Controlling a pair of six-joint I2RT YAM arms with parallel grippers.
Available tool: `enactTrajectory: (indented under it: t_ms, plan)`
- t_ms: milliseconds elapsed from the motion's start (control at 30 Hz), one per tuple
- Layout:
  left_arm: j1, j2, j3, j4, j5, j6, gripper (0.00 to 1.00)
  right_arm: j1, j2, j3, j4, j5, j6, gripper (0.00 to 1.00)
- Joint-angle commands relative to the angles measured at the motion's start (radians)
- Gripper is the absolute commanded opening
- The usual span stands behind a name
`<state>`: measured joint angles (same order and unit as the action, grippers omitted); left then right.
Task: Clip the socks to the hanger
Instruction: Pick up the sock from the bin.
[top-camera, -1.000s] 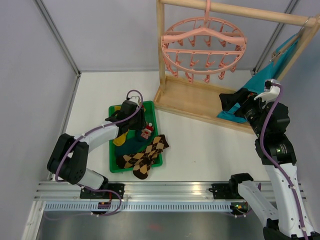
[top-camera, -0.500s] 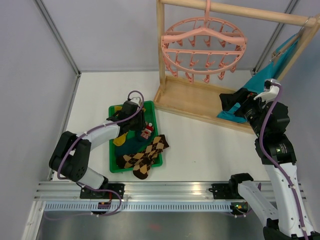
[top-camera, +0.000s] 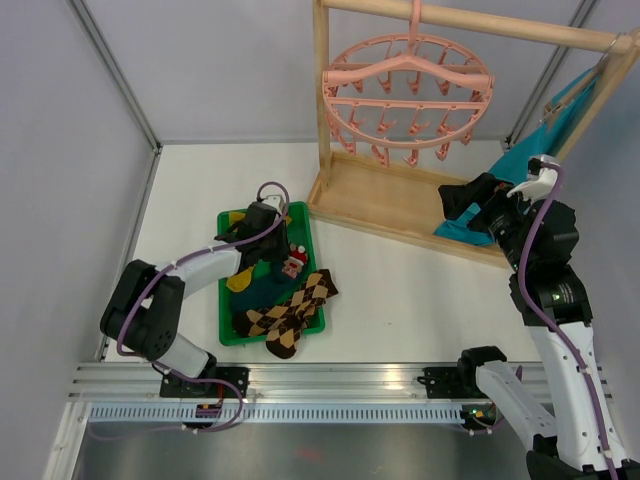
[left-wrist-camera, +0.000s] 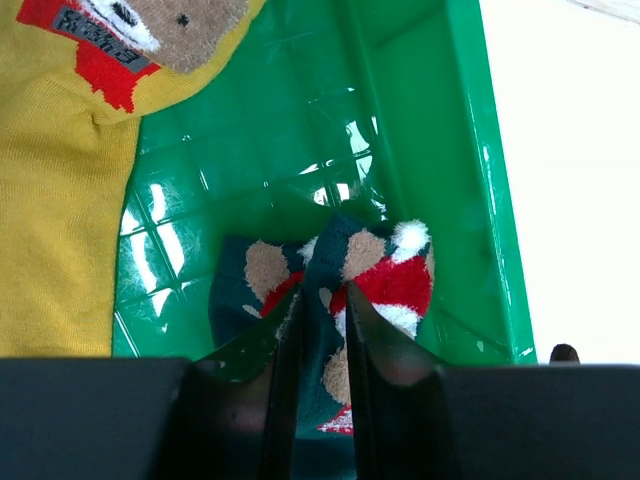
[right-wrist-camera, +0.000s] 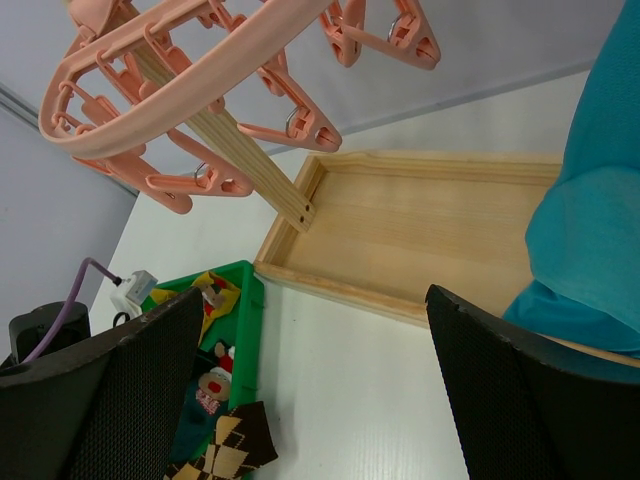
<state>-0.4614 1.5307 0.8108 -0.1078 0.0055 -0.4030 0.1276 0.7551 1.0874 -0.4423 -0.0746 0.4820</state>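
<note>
Progress: we see no socks (top-camera: 295, 300) on hanger (top-camera: 413, 62); all lie in tray (left-wrist-camera: 420, 130).
Left hand (left-wrist-camera: 322, 300): pinching teal sock (left-wrist-camera: 385, 280).
Right hand (right-wrist-camera: 312, 295): spread, empty.

1. My gripper (left-wrist-camera: 322, 305) sits low in the green tray (left-wrist-camera: 430, 140), jaws nearly together.
2. They pinch a fold of the teal sock (left-wrist-camera: 385, 280), beside its red-white figure.
3. A yellow sock (left-wrist-camera: 60, 200) lies at the left of my view, apart from the teal sock.
4. White table (left-wrist-camera: 570, 150) shows past the tray's right wall.
</note>
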Motion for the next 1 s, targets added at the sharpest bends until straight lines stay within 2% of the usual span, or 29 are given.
enactTrajectory:
  t_ms: [0,133,300,967]
  plan:
    - [-0.002,0.008,-0.012,0.036,0.017,0.027,0.26,-0.002,-0.008,0.034,0.004,0.004,-0.008,0.98]
    - [-0.002,-0.006,-0.013,0.034,0.021,0.029,0.19,-0.002,-0.013,0.037,0.001,0.002,-0.008,0.98]
    - [-0.002,-0.066,0.001,0.008,0.031,0.026,0.02,-0.002,-0.016,0.034,-0.001,0.002,-0.005,0.98]
    - [-0.002,-0.412,0.152,-0.231,0.040,0.035,0.02,-0.002,-0.005,0.051,0.022,-0.043,0.012,0.98]
